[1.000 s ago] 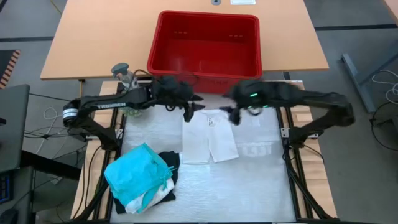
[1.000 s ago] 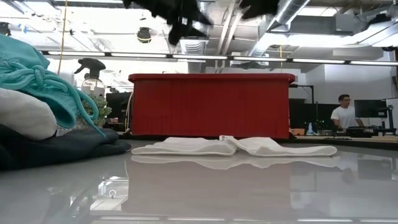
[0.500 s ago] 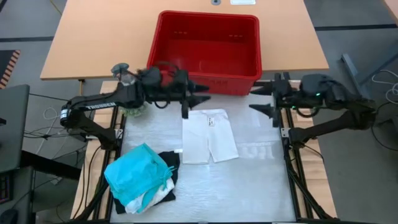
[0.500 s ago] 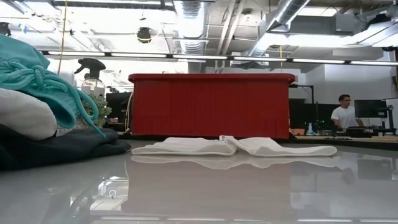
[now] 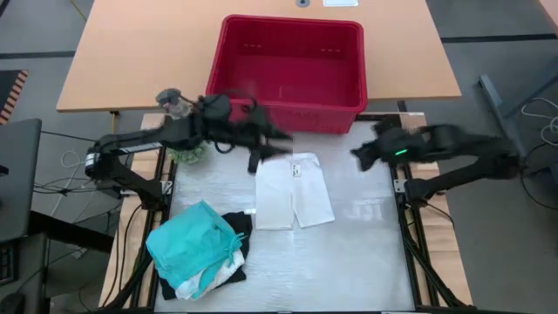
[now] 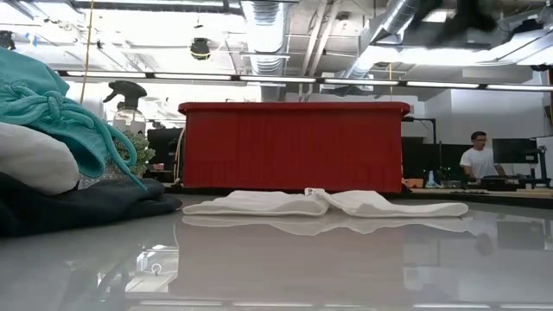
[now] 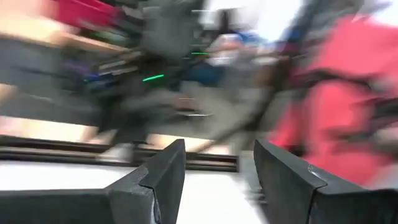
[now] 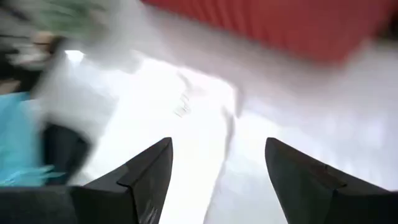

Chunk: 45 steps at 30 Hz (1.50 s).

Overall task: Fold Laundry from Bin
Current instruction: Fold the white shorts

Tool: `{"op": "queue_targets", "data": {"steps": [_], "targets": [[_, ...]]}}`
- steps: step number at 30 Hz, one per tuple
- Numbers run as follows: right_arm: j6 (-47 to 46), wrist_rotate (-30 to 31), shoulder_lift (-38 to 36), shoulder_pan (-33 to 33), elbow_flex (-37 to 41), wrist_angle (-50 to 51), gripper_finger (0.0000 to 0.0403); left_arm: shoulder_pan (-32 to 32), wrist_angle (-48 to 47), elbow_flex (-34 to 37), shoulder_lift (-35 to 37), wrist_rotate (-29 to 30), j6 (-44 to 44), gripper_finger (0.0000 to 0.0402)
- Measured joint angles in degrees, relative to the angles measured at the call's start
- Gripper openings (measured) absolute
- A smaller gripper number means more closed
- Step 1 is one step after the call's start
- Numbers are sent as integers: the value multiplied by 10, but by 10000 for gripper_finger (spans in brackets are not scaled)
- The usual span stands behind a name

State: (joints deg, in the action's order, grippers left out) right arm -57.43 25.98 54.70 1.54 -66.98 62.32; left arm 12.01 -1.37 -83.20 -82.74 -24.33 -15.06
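Left gripper (image 5: 277,145): I see it above the table just near of the bin's front wall, over the far-left corner of the white garment — fingers (image 7: 155,180) parted, nothing between them.
Right gripper (image 5: 359,157): it hangs over the right part of the table, right of the white garment and apart from it; fingers (image 8: 146,174) spread wide, holding nothing.
Bin (image 5: 349,105): red, on the wooden table at the far side, its front wall close to the white work surface. From above I see no cloth inside.
White garment (image 5: 292,190): laid flat on the work surface just near of the bin, roughly centred between my two arms. From table height it reads as a low, flat fold (image 6: 324,204).
Pile (image 5: 199,249): near-left corner — teal cloth (image 5: 187,240) on top, a black piece (image 5: 237,225) and a bit of white beneath it.
Spray bottle (image 5: 173,103): at the far-left edge, beside the left arm.
Person (image 6: 477,158): seated far off in the room, right of the bin.
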Motion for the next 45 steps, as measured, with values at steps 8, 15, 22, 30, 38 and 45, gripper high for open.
{"op": "queue_targets", "data": {"steps": [8, 15, 22, 30, 38, 45], "targets": [[-138, -19, 73, -31, 195, -280, 281, 36, 58, 171, -1, -78, -92, 180], [-33, -46, 243, -144, 214, -458, 281, 97, 79, 292, 1, -69, -41, 180], [48, -183, 394, -240, 158, -491, 281, 142, 84, 332, 1, -92, -47, 180], [101, -231, 462, -261, 116, -467, 281, 137, 96, 359, 2, -54, -18, 180], [140, -199, 413, -256, 82, -388, 281, 121, 213, 412, -42, 3, -56, 180], [138, -159, 394, -258, 82, -312, 281, 115, 294, 391, -154, 12, -100, 169]]}}
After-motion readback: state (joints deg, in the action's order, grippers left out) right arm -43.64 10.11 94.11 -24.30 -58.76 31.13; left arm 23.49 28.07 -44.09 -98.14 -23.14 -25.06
